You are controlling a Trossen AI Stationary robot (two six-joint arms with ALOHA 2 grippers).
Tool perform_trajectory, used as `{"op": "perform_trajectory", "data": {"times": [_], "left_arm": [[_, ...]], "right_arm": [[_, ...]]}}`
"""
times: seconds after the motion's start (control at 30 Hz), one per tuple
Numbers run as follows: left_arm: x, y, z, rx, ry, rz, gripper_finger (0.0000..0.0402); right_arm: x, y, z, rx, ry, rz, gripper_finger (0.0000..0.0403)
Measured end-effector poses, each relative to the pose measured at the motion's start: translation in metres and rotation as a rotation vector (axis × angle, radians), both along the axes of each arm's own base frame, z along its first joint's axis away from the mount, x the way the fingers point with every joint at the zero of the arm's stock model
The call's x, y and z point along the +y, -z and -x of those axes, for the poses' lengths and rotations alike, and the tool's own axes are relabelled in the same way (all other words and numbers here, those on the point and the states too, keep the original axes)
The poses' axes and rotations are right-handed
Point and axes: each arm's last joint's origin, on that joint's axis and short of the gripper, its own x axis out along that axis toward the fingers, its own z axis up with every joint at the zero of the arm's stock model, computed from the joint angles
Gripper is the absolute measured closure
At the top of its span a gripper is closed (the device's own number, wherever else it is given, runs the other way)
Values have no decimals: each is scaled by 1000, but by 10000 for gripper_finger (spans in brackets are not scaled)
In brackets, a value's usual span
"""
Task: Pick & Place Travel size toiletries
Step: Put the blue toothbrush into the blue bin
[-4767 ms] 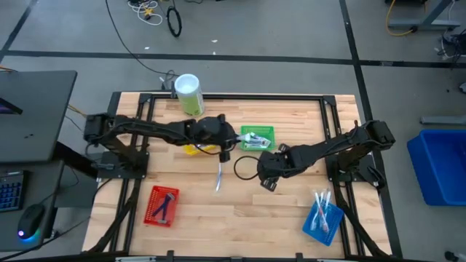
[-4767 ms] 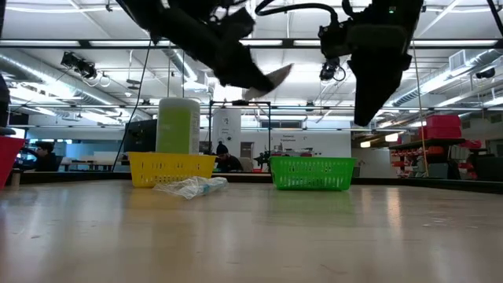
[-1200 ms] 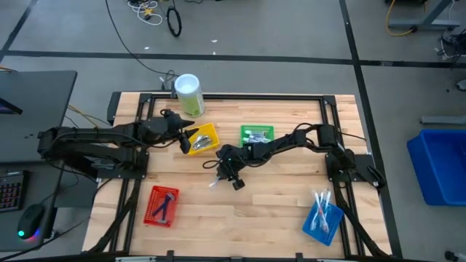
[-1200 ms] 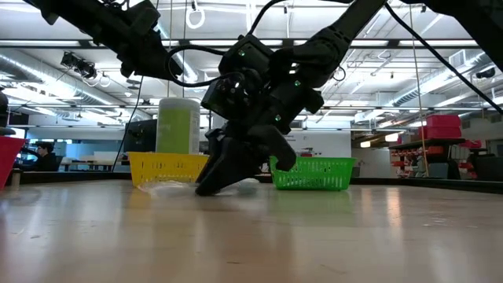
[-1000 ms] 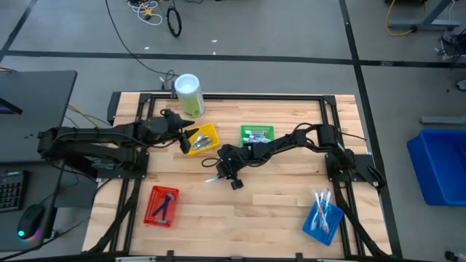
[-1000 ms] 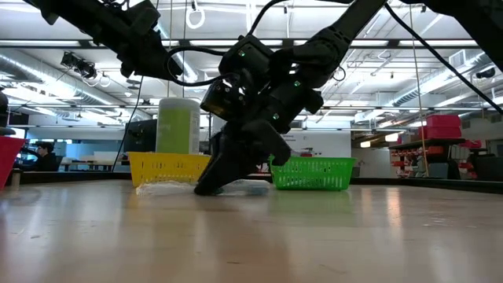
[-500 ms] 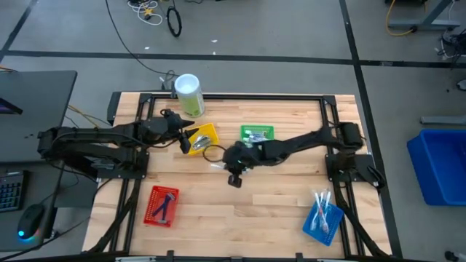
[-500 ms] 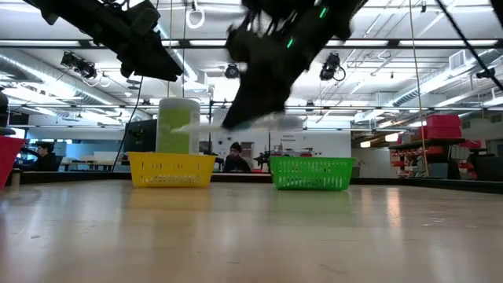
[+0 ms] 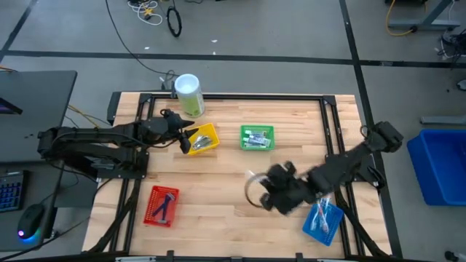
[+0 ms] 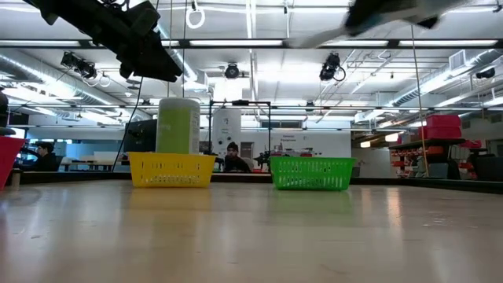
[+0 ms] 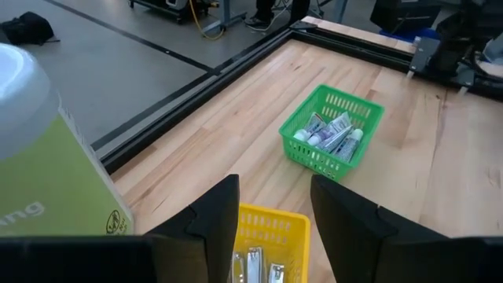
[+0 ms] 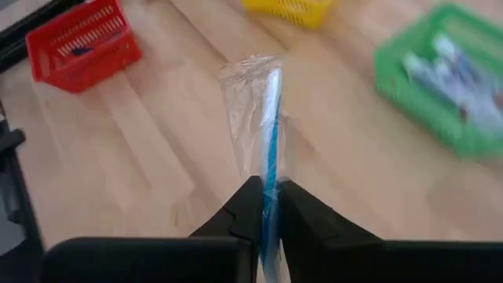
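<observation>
My right gripper point(image 12: 267, 200) is shut on a blue toothbrush in a clear wrapper point(image 12: 266, 126). In the high view this gripper point(image 9: 271, 191) hangs over the table's near right part, short of the blue basket point(image 9: 322, 219), with the wrapped toothbrush point(image 9: 252, 177) sticking out toward the table's left. My left gripper point(image 11: 275, 228) is open and waits above the yellow basket point(image 9: 203, 138). The green basket point(image 9: 257, 137) holds small white tubes point(image 11: 330, 131). My right gripper pinches the wrapped toothbrush between its two fingers at the end nearest the wrist point(image 12: 268, 182), wrapper and handle together. The toothbrush runs straight on past the fingertips, along the fingers. It is lifted clear of the table.
A red basket point(image 9: 162, 205) with dark sticks stands at the near left. The green canister with a white lid point(image 9: 188, 93) stands at the far edge behind the yellow basket. The blue basket holds several toothbrushes. Bare wood lies across the table's middle point(image 9: 218, 185).
My right gripper, shut on the wrapped toothbrush, has raised it off the table's middle and is swinging it toward the near right, not yet at the blue basket. The toothbrush is now clear of the table. My left arm has moved over to the yellow basket.
</observation>
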Motion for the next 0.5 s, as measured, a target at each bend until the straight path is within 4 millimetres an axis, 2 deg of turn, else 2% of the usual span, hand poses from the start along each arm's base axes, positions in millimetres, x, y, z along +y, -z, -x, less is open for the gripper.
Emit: {"op": "perform_trajectory", "data": {"times": [0.2, 0.37, 0.5], "left_arm": [[0, 1, 0, -7, -17, 30, 233], [1, 2, 2, -5, -62, 35, 233], [1, 2, 2, -8, -78, 34, 233]], "right_arm": [[31, 12, 49, 23, 151, -91, 362], [54, 22, 80, -51, 232, -155, 362], [72, 32, 99, -11, 286, -252, 364]]}}
